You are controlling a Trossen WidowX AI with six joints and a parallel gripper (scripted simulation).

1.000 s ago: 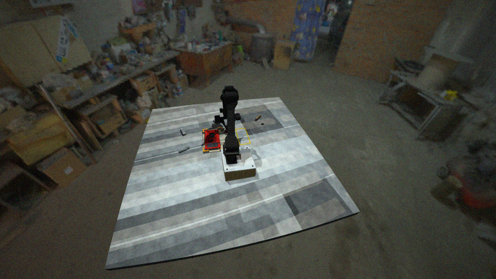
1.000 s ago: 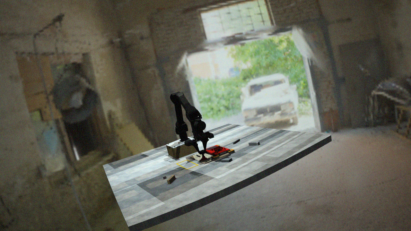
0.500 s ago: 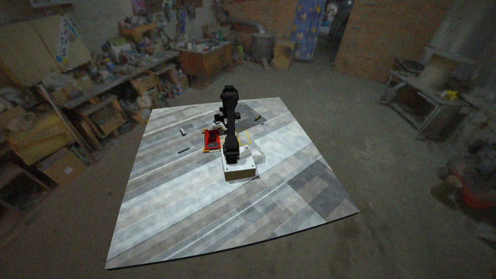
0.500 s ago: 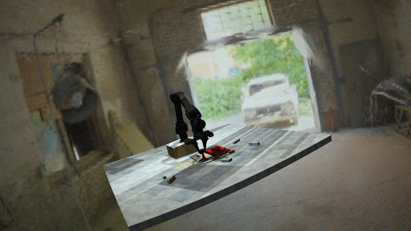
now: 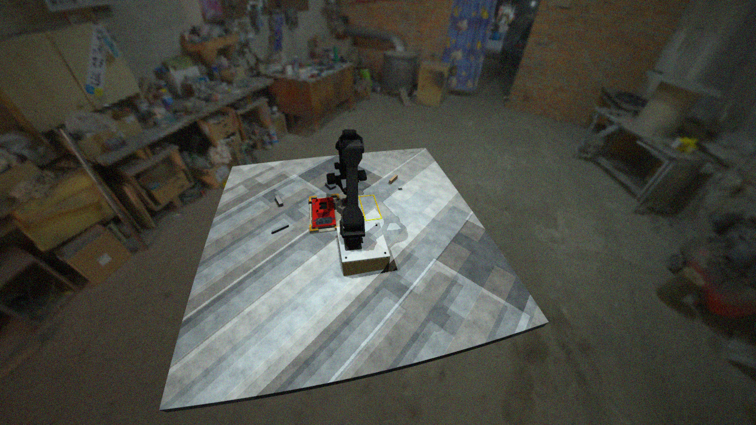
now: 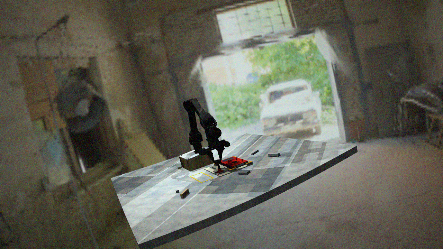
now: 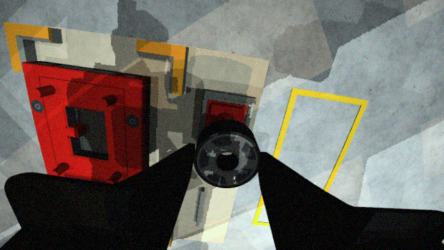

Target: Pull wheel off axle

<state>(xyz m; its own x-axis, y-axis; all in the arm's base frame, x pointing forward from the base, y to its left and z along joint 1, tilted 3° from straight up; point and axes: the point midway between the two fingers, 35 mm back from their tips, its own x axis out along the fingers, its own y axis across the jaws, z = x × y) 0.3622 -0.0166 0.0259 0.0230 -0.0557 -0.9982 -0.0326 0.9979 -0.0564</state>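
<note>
My gripper is shut on the wheel, a dark round ring with a spoked face and central hole; the wheel sits level between the fingertips. Just below it, the axle's red block stands in a dark grey holder on the cream plate. The wheel hides the axle, so I cannot tell whether its tip is still inside the hole. The marked area, a yellow outline, lies right of the plate in the wrist view. The arm hides the wheel in the top view.
A red board with upright pegs lies beside the axle, near orange corner brackets. A thin bar is on the cream plate. Small loose blocks include a brown one and a grey one.
</note>
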